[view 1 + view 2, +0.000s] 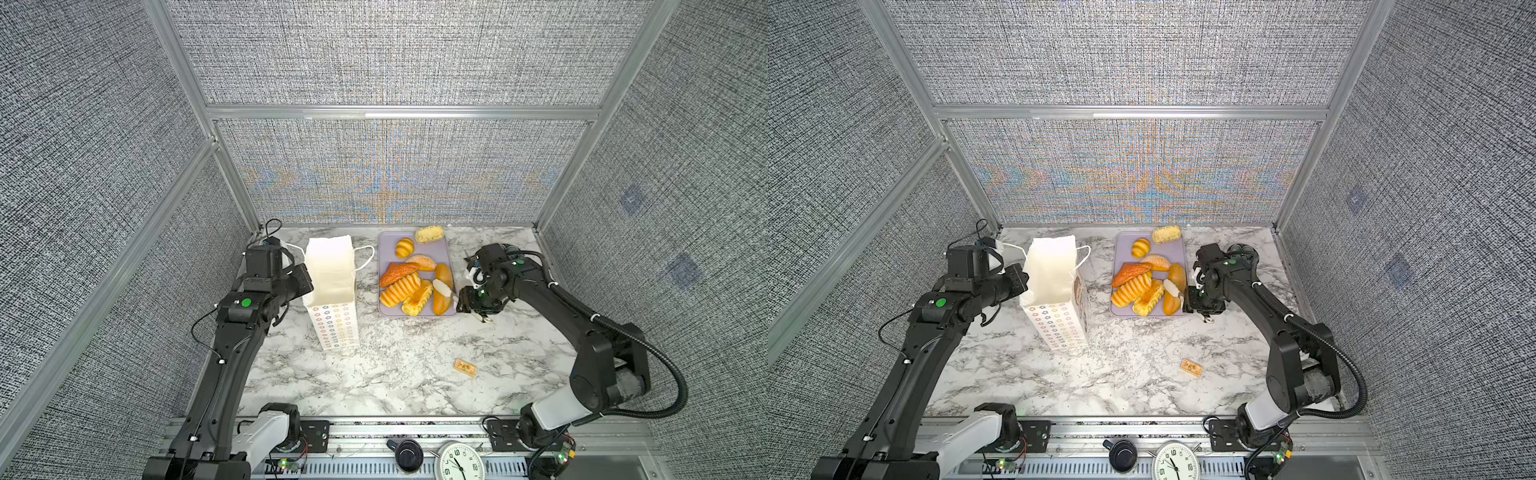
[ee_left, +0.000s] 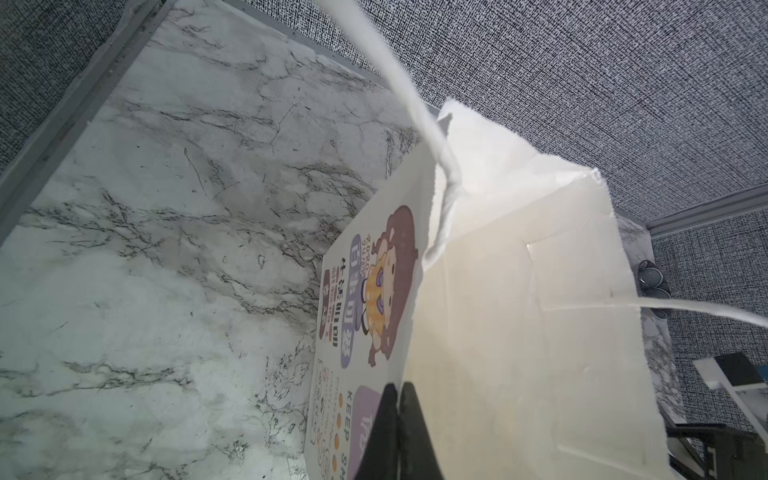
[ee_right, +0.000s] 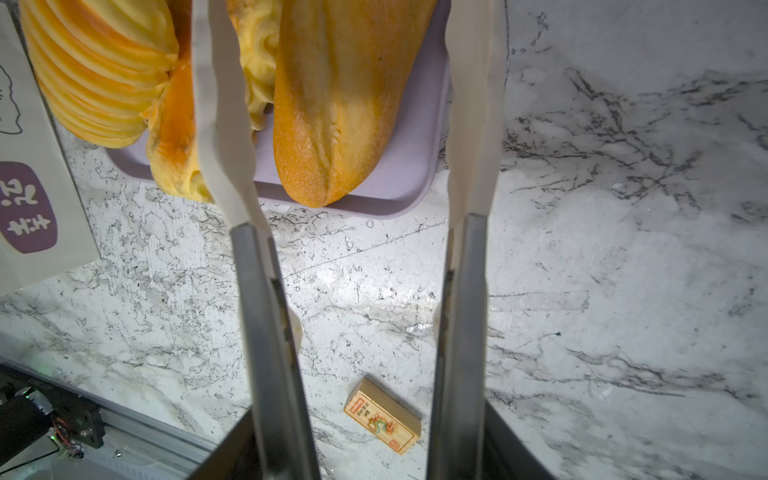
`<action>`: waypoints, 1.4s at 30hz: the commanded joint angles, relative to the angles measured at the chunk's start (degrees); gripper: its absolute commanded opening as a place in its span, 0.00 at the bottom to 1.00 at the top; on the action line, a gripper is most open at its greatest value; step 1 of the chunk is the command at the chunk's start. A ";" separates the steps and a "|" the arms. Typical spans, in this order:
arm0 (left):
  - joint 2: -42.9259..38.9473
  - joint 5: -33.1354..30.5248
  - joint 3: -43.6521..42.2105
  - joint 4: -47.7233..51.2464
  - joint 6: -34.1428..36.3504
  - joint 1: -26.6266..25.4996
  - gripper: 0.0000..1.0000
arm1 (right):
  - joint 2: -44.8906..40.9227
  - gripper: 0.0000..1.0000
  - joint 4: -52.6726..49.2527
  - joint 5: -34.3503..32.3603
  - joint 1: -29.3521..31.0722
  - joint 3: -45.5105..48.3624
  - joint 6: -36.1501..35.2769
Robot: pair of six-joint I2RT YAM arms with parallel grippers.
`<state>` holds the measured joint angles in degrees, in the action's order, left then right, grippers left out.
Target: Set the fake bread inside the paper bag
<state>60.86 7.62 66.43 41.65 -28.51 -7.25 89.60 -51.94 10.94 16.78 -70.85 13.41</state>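
Mostly glossy, golden-brown fake bread (image 1: 405, 286) crowds the tray (image 1: 388, 247).

Paper bag (image 1: 332, 282): mouth gaping upward, left gripper (image 2: 400, 399) occupying its left rim. Tray (image 1: 388, 249): loaves (image 1: 401, 289) crowding, touching; long roll (image 1: 444, 274) lying at the right edge beside bare tabletop (image 1: 395, 365). Packet (image 1: 465, 367) lying well apart.

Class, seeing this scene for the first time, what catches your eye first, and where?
Glossy golden fake bread heaped on the lavender tray at the back of the table. Left of it stands the tall white paper bag, rim pinched by the left end effector; the open right end effector straddles a long roll.
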 commanded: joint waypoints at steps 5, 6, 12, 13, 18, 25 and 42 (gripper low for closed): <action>0.62 0.34 2.28 -0.62 2.38 0.02 0.00 | 2.05 0.60 1.01 -0.41 -0.04 -1.96 0.54; 0.71 0.43 2.85 -0.31 2.70 0.04 0.00 | 2.34 0.60 1.05 -0.39 -0.05 -2.18 0.57; 1.97 1.36 6.71 2.22 4.90 0.04 0.00 | 4.16 0.60 1.75 -0.22 -0.01 -3.15 0.92; 2.24 1.66 7.22 2.51 5.07 0.08 0.00 | 4.42 0.60 1.84 -0.15 0.01 -3.20 1.00; 3.01 2.48 8.53 3.52 5.92 0.03 0.00 | 5.88 0.60 2.79 0.27 -0.08 -3.42 1.33; 3.09 2.92 8.32 3.53 6.27 0.04 0.00 | 7.27 0.60 4.01 1.45 0.04 -3.68 1.98; 2.50 3.08 7.31 3.25 5.70 0.03 0.00 | 7.10 0.52 5.27 0.84 0.07 -2.16 2.61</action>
<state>63.59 10.48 73.69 45.15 -22.96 -7.25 97.51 -47.37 11.77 16.80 -73.30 15.79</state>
